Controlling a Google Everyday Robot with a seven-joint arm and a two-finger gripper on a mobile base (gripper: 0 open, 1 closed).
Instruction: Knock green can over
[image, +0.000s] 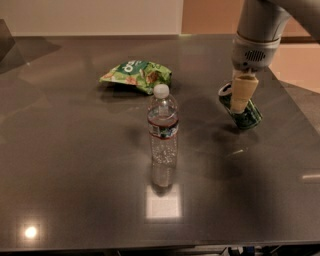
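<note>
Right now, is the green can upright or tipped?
Tipped: the green can leans steeply, silver top pointing left, base to the right. The tool hangs over its upper part. It does not lie flat.

Dim tabletop (75, 150) glare, end effector (243, 94) far right

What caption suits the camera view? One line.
Gripper against the tilted green can; water bottle upright, snack bag behind, on dark table.
</note>
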